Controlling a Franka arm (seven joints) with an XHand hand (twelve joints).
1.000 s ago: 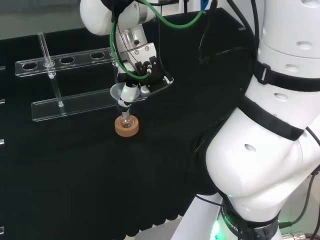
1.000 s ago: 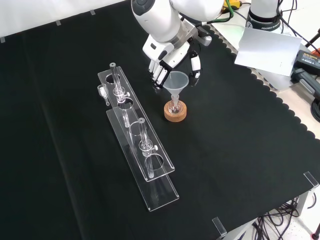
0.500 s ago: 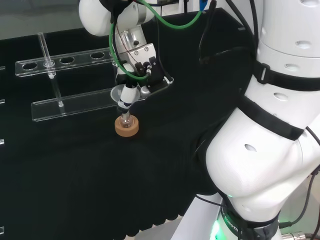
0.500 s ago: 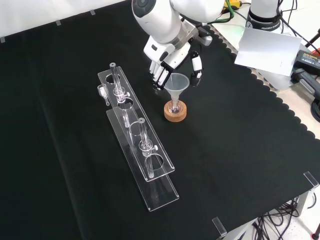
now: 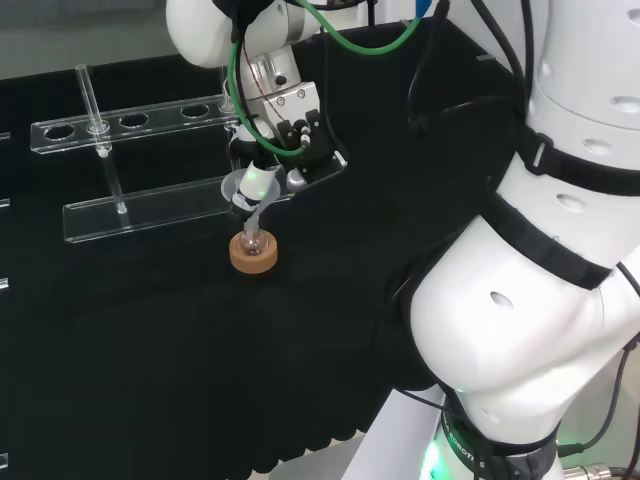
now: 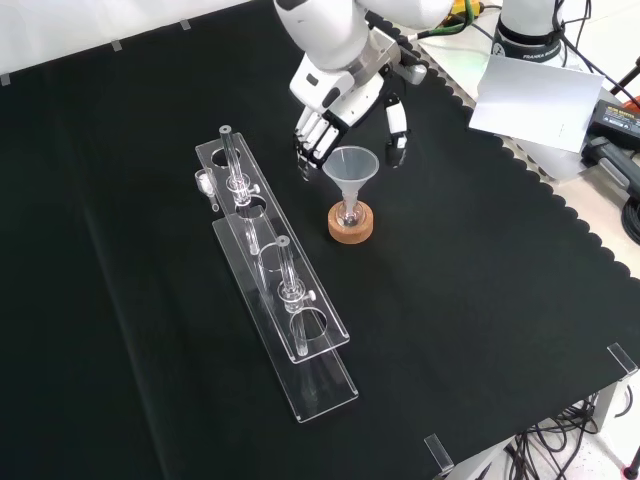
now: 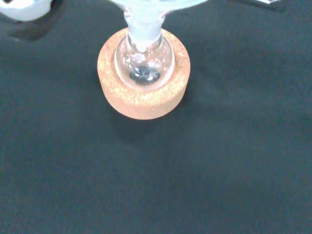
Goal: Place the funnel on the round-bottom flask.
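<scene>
Already the funnel (image 6: 350, 168) stands upright with its stem in the neck of the round-bottom flask (image 6: 349, 215), which sits on its cork ring (image 6: 350, 227) on the tabletop (image 6: 480, 280). The robot hand (image 6: 345, 100) hangs just above with fingers spread and holding nothing, so I judge the placing done, with only backing away left.

Clear plastic test-tube rack (image 6: 275, 290) lying long across black cloth (image 6: 480, 330), running approx 11 to 5 o'clock in front view. Glass tubes (image 6: 232, 165) upright in rack holes, one near far end, another (image 6: 285, 270) mid-rack. White sheet of paper (image 6: 525, 90) at 2 o'clock past cloth's scalloped edge, w/ cables (image 6: 625, 200) beside it.
</scene>
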